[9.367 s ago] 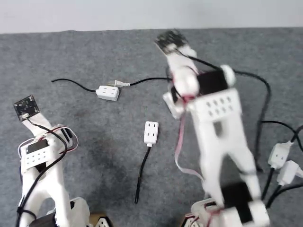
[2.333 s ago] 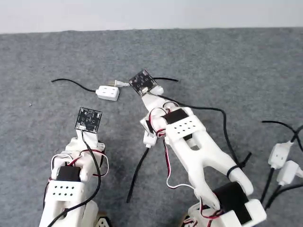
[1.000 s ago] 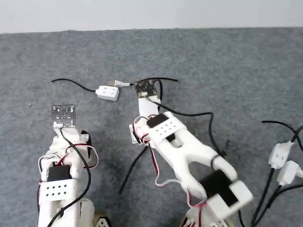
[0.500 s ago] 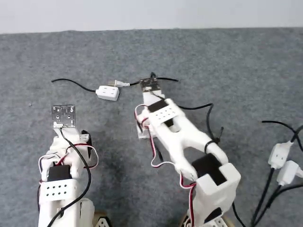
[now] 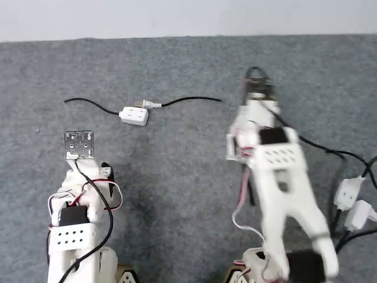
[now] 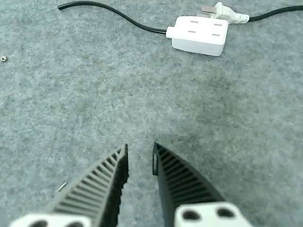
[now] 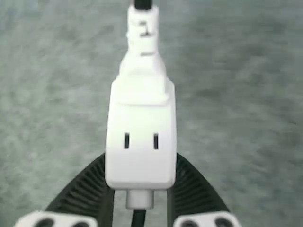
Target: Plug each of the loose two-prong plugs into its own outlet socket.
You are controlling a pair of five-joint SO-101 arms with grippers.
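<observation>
Outlet socket [image 7: 140,142] sits clamped in the right jaws; left jaws hang slightly apart, empty.

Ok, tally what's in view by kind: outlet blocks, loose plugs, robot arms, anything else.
white plastic outlet blocks: 2
loose white two-prong plugs: 1
unclear white cord ends at the right edge: 2
white robot arms: 2
Total: 7

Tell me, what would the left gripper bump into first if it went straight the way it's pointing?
Most likely the grey carpet just ahead of the left gripper. The white outlet block lies farther on and a bit off its line.
</observation>
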